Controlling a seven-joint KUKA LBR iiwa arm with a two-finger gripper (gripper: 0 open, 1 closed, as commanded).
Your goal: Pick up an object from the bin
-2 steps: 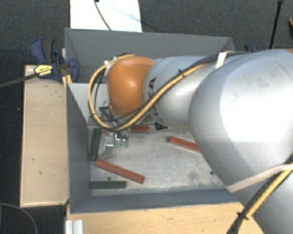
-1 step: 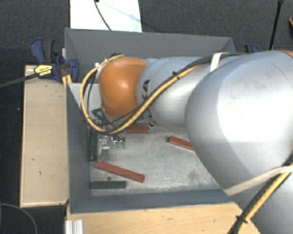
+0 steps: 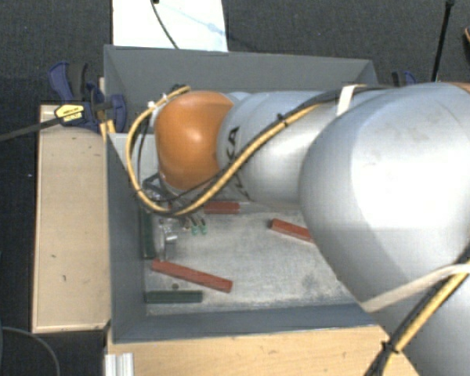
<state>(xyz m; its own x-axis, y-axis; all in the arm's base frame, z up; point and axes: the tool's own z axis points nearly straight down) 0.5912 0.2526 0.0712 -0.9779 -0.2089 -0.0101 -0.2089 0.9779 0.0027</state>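
Low in the left part of the grey bin [image 3: 219,323] with the gripper [image 3: 168,240], close under the orange wrist cover [image 3: 189,135] and the looped cables [image 3: 137,163]. Cannot tell how far open, nor make out anything held: too much hidden by cover and shadow. Nearest candidate for the pick: a dark green bar [image 3: 146,237] lengthwise against the left wall, seemingly just left of the gripper. Just to the right, a small green bit [image 3: 197,227]. A little nearer, a long red-brown stick [image 3: 192,276] aslant on the open floor; nearer again, a second dark green bar [image 3: 174,295] along the near wall. Well apart to the right, a short red stick [image 3: 290,229]; toward the far side, another red stick [image 3: 222,207] half under the arm. Risks from here, by judgement: scraping or striking the left wall on the way down, for want of room between bar and metal; closing on one edge only and pressing the bar against the wall instead of lifting; pinching a thin bar off-centre and losing it to a swing on the rise; snagging the cables on the rim; knocking the small green bit aside. Safer to go for the red-brown stick, with free floor on both long sides.
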